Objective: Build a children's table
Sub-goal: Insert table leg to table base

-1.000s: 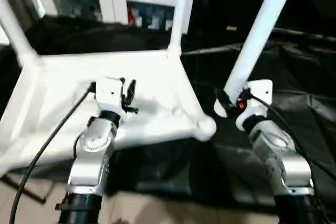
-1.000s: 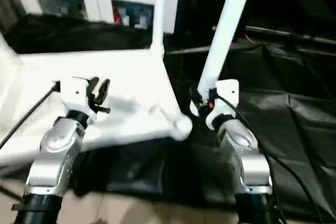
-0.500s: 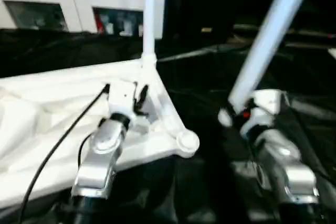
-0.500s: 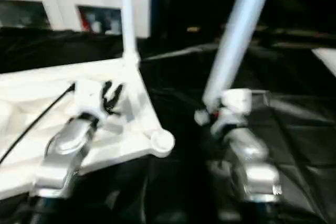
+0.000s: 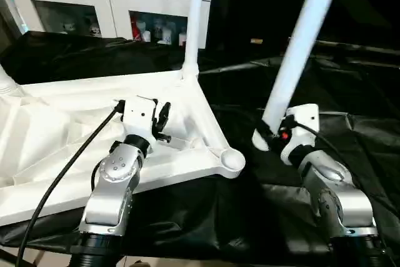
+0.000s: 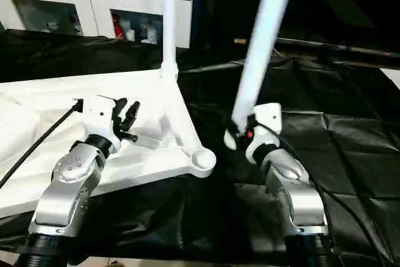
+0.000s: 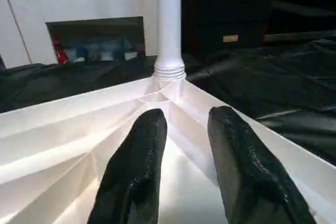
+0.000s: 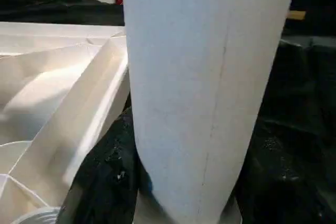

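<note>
1. White plastic corner socket [image 5: 232, 160], nearest, empty; still in plain view.
2. Right gripper [image 5: 270, 134] clenched on loose leg [image 5: 299, 45], now beside socket; seating pending.
3. Left gripper [image 5: 160, 117] released over tabletop [image 5: 56, 136].
4. Fitted leg [image 5: 195, 17] upright, far corner.

one table top [image 5: 69, 129] – three legs: two standing in it [image 5: 195, 23] [image 5: 5, 82], one loose [image 5: 300, 42] – two grippers [image 5: 161, 115] [image 5: 270, 134].

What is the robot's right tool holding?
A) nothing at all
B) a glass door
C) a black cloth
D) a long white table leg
D: the right tool is closed around the bottom end of a slanting white tube leg, beside the upturned table top's empty corner socket.
</note>
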Tool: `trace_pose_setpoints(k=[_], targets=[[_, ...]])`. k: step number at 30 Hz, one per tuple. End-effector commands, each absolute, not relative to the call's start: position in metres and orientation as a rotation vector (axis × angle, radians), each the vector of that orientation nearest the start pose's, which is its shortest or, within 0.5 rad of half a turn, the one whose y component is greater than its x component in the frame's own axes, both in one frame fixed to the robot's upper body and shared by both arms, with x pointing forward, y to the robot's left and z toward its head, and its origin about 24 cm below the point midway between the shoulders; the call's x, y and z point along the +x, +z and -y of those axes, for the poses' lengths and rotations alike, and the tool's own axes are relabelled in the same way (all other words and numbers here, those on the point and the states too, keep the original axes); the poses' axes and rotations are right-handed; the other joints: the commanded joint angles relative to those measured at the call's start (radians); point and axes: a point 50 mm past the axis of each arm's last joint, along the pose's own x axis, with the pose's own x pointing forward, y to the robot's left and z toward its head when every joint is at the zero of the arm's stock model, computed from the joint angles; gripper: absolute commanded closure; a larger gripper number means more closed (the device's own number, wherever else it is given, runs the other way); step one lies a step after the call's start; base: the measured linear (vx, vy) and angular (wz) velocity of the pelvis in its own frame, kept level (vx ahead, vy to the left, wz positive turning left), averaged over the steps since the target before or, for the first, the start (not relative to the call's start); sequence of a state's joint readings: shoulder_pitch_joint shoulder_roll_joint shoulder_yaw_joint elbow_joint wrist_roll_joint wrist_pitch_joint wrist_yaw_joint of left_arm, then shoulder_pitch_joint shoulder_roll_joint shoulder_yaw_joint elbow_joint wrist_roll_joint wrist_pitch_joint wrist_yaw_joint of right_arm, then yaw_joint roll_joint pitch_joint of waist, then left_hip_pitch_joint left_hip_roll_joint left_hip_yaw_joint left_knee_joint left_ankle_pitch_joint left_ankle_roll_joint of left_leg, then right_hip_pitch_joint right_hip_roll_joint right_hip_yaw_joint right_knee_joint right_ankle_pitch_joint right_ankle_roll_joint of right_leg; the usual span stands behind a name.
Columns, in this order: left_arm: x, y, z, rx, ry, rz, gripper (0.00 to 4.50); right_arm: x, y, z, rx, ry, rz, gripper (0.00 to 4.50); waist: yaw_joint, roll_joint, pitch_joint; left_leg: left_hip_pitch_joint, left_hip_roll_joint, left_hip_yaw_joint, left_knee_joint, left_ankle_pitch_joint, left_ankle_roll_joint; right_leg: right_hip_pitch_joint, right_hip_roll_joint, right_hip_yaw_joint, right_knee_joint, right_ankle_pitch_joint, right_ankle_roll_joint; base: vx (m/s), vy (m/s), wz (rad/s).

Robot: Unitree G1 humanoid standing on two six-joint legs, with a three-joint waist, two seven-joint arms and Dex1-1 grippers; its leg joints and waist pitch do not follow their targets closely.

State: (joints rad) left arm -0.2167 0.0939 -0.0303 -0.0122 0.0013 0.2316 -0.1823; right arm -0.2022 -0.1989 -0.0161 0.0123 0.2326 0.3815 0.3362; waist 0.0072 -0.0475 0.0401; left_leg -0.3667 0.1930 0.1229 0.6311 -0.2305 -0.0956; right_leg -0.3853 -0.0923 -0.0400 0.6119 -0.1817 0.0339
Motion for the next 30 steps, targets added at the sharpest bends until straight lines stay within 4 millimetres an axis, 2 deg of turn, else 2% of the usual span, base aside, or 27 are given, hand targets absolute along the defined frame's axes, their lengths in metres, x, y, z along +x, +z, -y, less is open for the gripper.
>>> trace_pose_setpoints(k=[1, 2, 4, 5, 6, 7, 8, 11, 12, 13, 15, 16, 18, 21, 22, 23, 24, 27, 28, 29, 30], targets=[[0.295, 0.085, -0.128, 0.08, -0.344, 0.027, 2.92, 0.288, 0.065, 0.157, 0.084, 0.377, -0.176, 2.57, 0.006, 0.005, -0.051, -0.008, 0.013, 0.014, -0.1, -0.204, -0.008, 0.029, -0.027, 0.022, -0.076, -0.27, -0.142, 0.0, 0.0, 0.0], [0.295, 0.085, -0.128, 0.08, -0.344, 0.027, 2.92, 0.288, 0.065, 0.157, 0.084, 0.377, -0.176, 2.57, 0.007, 0.005, -0.054, -0.009, 0.011, 0.015, -0.1, -0.188, -0.003, 0.031, -0.027, 0.023, -0.075, -0.252, -0.146, 0.0, 0.0, 0.0], [0.289, 0.088, -0.117, 0.05, -0.555, 0.038, 2.92, 0.287, 0.068, 0.155, 0.121, 0.412, -0.164, 2.57, 0.012, -0.007, -0.063, -0.01, 0.013, 0.02, -0.098, -0.118, 0.016, 0.034, -0.023, 0.023, -0.063, -0.135, -0.17, 0.0, 0.0, 0.0], [0.285, 0.087, -0.11, 0.028, -0.718, 0.004, 2.75, 0.287, 0.071, 0.154, 0.148, 0.439, -0.157, 2.57, 0.017, -0.005, -0.066, -0.009, 0.01, 0.019, -0.096, -0.079, 0.02, 0.037, -0.026, 0.024, -0.054, -0.094, -0.179, 0.0, 0.0, 0.0], [0.281, 0.085, -0.106, 0.043, -0.834, -0.04, 2.64, 0.288, 0.072, 0.154, 0.154, 0.456, -0.152, 2.57, 0.022, 0.004, -0.068, -0.006, 0.01, 0.021, -0.092, -0.02, 0.034, 0.03, -0.021, 0.024, -0.044, -0.008, -0.199, 0.056, 0.004, -0.03], [0.277, 0.081, -0.103, 0.069, -0.943, -0.098, 2.57, 0.289, 0.074, 0.156, 0.151, 0.465, -0.151, 2.57, 0.024, 0.002, -0.067, -0.004, 0.008, 0.024, -0.09, 0.007, 0.042, 0.03, -0.016, 0.023, -0.038, 0.044, -0.215, 0.0, 0.0, 0.0], [0.277, 0.081, -0.103, 0.069, -0.943, -0.098, 2.57, 0.289, 0.074, 0.156, 0.151, 0.465, -0.151, 2.57, 0.026, 0.005, -0.066, -0.001, 0.008, 0.026, -0.09, 0.006, 0.046, 0.027, -0.014, 0.023, -0.038, 0.054, -0.223, 0.0, 0.0, 0.0], [0.262, 0.065, -0.096, 0.215, -1.16, -0.28, 2.3, 0.295, 0.076, 0.17, 0.117, 0.45, -0.147, 2.57, 0.031, 0.005, -0.059, 0.002, 0.013, 0.031, -0.097, -0.053, 0.048, 0.031, -0.019, 0.025, -0.043, -0.003, -0.235, 0.0, 0.0, 0.0], [0.26, 0.063, -0.096, 0.242, -1.174, -0.298, 2.3, 0.296, 0.077, 0.171, 0.114, 0.446, -0.145, 2.57, 0.03, 0.01, -0.055, 0.004, 0.014, 0.033, -0.101, -0.095, 0.036, 0.028, -0.02, 0.026, -0.049, -0.057, -0.226, 0.0, 0.0, 0.0], [0.259, 0.06, -0.096, 0.277, -1.188, -0.322, 2.3, 0.296, 0.079, 0.174, 0.108, 0.443, -0.139, 2.57, 0.03, 0.011, -0.053, 0.006, 0.015, 0.035, -0.101, -0.116, 0.029, 0.027, -0.021, 0.027, -0.051, -0.082, -0.222, 0.0, 0.0, 0.0], [0.261, 0.058, -0.098, 0.332, -1.198, -0.342, 2.3, 0.296, 0.081, 0.177, 0.103, 0.444, -0.131, 2.57, 0.033, 0.009, -0.05, 0.01, 0.021, 0.045, -0.106, -0.18, 0.002, 0.024, -0.024, 0.028, -0.062, -0.178, -0.2, 0.0, 0.0, 0.0], [0.263, 0.057, -0.1, 0.376, -1.207, -0.36, 2.3, 0.295, 0.082, 0.177, 0.096, 0.45, -0.126, 2.57, 0.034, 0.012, -0.05, 0.009, 0.022, 0.044, -0.109, -0.198, -0.013, 0.024, -0.024, 0.028, -0.063, -0.21, -0.187, 0.0, 0.0, 0.0], [0.265, 0.056, -0.105, 0.423, -1.21, -0.392, 2.3, 0.293, 0.082, 0.176, 0.09, 0.463, -0.125, 2.57, 0.033, 0.008, -0.05, 0.008, 0.021, 0.043, -0.11, -0.22, -0.021, 0.022, -0.024, 0.028, -0.067, -0.25, -0.167, 0.0, 0.0, 0.0], [0.27, 0.056, -0.111, 0.456, -1.191, -0.433, 2.3, 0.291, 0.082, 0.174, 0.085, 0.48, -0.125, 2.57, 0.033, 0.009, -0.05, 0.007, 0.019, 0.044, -0.111, -0.212, -0.026, 0.02, -0.023, 0.028, -0.069, -0.258, -0.159, 0.0, 0.0, 0.0], [0.278, 0.058, -0.114, 0.468, -1.148, -0.443, 2.46, 0.289, 0.081, 0.173, 0.084, 0.492, -0.125, 2.57, 0.033, 0.013, -0.052, 0.007, 0.018, 0.044, -0.11, -0.205, -0.026, 0.02, -0.022, 0.028, -0.068, -0.253, -0.16, 0.0, 0.0, 0.0], [0.28, 0.059, -0.115, 0.47, -1.138, -0.442, 2.66, 0.289, 0.081, 0.172, 0.083, 0.496, -0.125, 2.57, 0.034, 0.012, -0.053, 0.007, 0.018, 0.044, -0.11, -0.201, -0.027, 0.02, -0.023, 0.028, -0.067, -0.246, -0.164, 0.0, 0.0, 0.0], [0.281, 0.06, -0.116, 0.467, -1.145, -0.448, 2.66, 0.288, 0.08, 0.172, 0.082, 0.499, -0.126, 2.57, 0.033, 0.009, -0.052, 0.003, 0.018, 0.044, -0.111, -0.193, -0.024, 0.022, -0.023, 0.027, -0.067, -0.241, -0.169, 0.0, 0.0, 0.0], [0.28, 0.061, -0.118, 0.464, -1.169, -0.466, 2.84, 0.287, 0.08, 0.171, 0.083, 0.502, -0.127, 2.57, 0.034, 0.011, -0.053, 0.004, 0.019, 0.044, -0.11, -0.184, -0.022, 0.022, -0.024, 0.027, -0.067, -0.238, -0.176, 0.0, 0.0, 0.0], [0.277, 0.06, -0.12, 0.463, -1.201, -0.489, 2.97, 0.287, 0.079, 0.17, 0.083, 0.505, -0.128, 2.57, 0.033, 0.015, -0.052, 0.003, 0.018, 0.045, -0.111, -0.18, -0.021, 0.021, -0.023, 0.027, -0.067, -0.233, -0.177, 0.0, 0.0, 0.0], [0.276, 0.06, -0.12, 0.462, -1.209, -0.497, 3.06, 0.287, 0.079, 0.17, 0.083, 0.506, -0.128, 2.57, 0.033, 0.013, -0.053, 0.003, 0.018, 0.045, -0.111, -0.179, -0.02, 0.022, -0.023, 0.027, -0.067, -0.233, -0.177, 0.0, 0.0, 0.0], [0.274, 0.059, -0.121, 0.462, -1.224, -0.514, 3.11, 0.286, 0.079, 0.17, 0.08, 0.508, -0.128, 2.57, 0.034, 0.017, -0.053, 0.004, 0.018, 0.044, -0.111, -0.172, -0.019, 0.022, -0.023, 0.027, -0.065, -0.228, -0.179, 0.0, 0.0, 0.0]])
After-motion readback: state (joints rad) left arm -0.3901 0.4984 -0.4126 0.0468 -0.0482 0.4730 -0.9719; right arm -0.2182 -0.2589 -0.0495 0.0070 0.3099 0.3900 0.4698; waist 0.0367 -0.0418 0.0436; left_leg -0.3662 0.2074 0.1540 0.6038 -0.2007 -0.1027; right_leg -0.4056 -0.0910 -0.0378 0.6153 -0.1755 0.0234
